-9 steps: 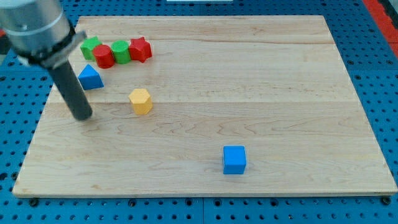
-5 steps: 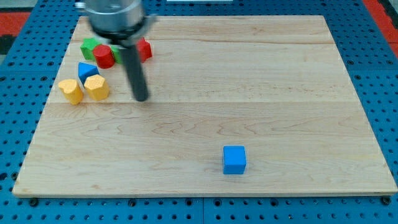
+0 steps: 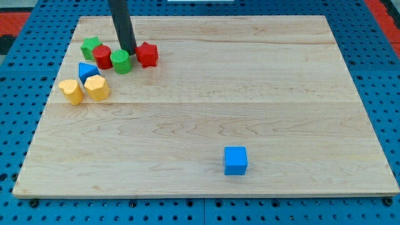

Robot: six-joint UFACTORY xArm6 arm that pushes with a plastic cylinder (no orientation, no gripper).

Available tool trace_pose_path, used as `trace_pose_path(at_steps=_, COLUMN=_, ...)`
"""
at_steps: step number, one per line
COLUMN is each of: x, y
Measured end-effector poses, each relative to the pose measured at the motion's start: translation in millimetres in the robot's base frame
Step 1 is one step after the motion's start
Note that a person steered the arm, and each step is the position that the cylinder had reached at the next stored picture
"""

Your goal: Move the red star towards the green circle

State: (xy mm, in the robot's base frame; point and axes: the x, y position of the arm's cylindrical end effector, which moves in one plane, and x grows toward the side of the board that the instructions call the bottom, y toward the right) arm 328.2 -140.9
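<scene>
The red star (image 3: 147, 54) lies near the board's top left. The green circle (image 3: 121, 62) sits just to its left, a narrow gap between them. My tip (image 3: 129, 50) stands just above that gap, at the green circle's upper right and the red star's upper left. A red circle (image 3: 102, 57) touches the green circle's left side. A green star (image 3: 90, 46) lies at the far left of this row.
A blue triangle (image 3: 87, 71) lies below the red circle. Two yellow blocks (image 3: 72, 91) (image 3: 97, 88) sit side by side below it. A blue cube (image 3: 235, 160) lies alone at the lower middle right. The wooden board (image 3: 262, 94) rests on a blue pegboard.
My tip has moved from the board's left, past the yellow blocks, up to the top of the green circle. The yellow hexagon slid left next to a second yellow block. The green circle shifted down a little.
</scene>
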Motion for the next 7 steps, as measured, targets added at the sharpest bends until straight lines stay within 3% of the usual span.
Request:
trace_pose_path(at_steps=1, x=3.0, y=4.4)
trace_pose_path(at_steps=2, x=-39.4, y=34.9)
trace_pose_path(at_steps=3, x=-47.3, y=61.5)
trace_pose_path(at_steps=4, x=-19.9, y=101.1)
trace_pose_path(at_steps=6, x=-2.0, y=12.7)
trace_pose_path(at_steps=7, x=-30.9, y=66.7)
